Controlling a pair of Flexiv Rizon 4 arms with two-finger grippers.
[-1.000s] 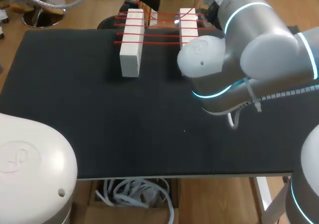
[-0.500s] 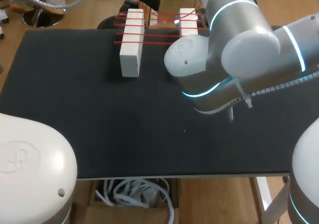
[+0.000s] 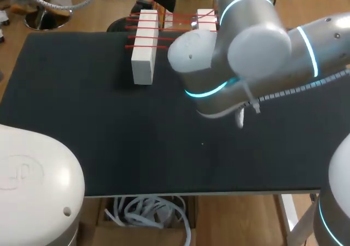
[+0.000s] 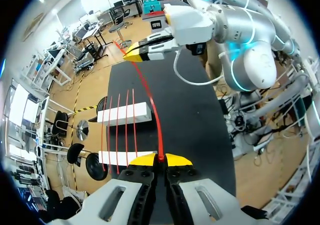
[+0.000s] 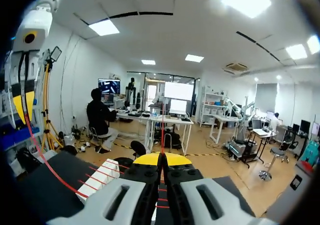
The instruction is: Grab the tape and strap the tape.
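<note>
The left pincer (image 4: 159, 158) is pinched narrow, its yellow tips meeting on the red tape (image 4: 148, 92). From there the tape rises in a shallow curve over the table to the right pincer (image 5: 161, 158), which has its tips closed on the other end, so both pincers hold one free strand between them.

In the right wrist view, a thin red line runs straight ahead from between that pincer's closed tips.

Below the strand lie two white blocks, and five more red strands (image 3: 163, 37) are strung across them side by side.

In the head view, the left block (image 3: 144, 46) sits in the upper middle of the black table (image 3: 82, 120). The right block (image 3: 205, 17) shows only its far end, because the right arm (image 3: 246, 49) covers the rest. That arm enters from the right edge and folds across the upper right. The left arm (image 3: 33, 186) fills the lower left corner as a white housing.

A small label sits on the right arm's wrist block in the left wrist view – too small to read.
</note>
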